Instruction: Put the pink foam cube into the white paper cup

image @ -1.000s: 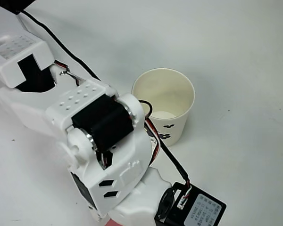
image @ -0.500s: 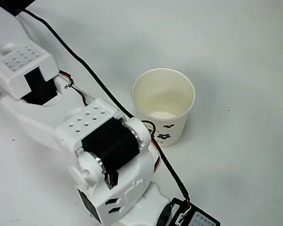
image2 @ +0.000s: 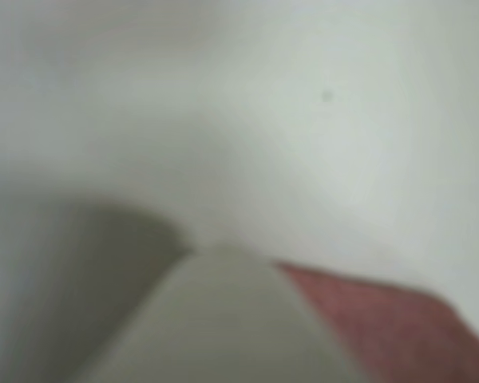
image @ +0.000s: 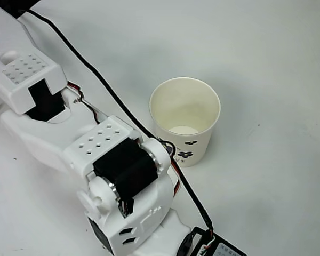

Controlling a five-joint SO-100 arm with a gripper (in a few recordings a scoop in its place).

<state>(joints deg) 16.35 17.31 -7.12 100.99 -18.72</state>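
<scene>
Your white paper cup (image: 185,118) stands upright on the table (image: 266,58), just right of the arm (image: 96,160) in the overhead view; its inside is bare, so the transfer is not done. In the blurred wrist view, the pink foam cube (image2: 383,323) lies at lower right, close against a pale finger (image2: 223,319). You cannot tell whether the gripper grips it. Lifting, carrying and release over the cup remain.

Items on my worktop (image: 266,48): one white paper cup (image: 185,119); one pink foam cube (image2: 383,327), blurred, beside my tool.
</scene>
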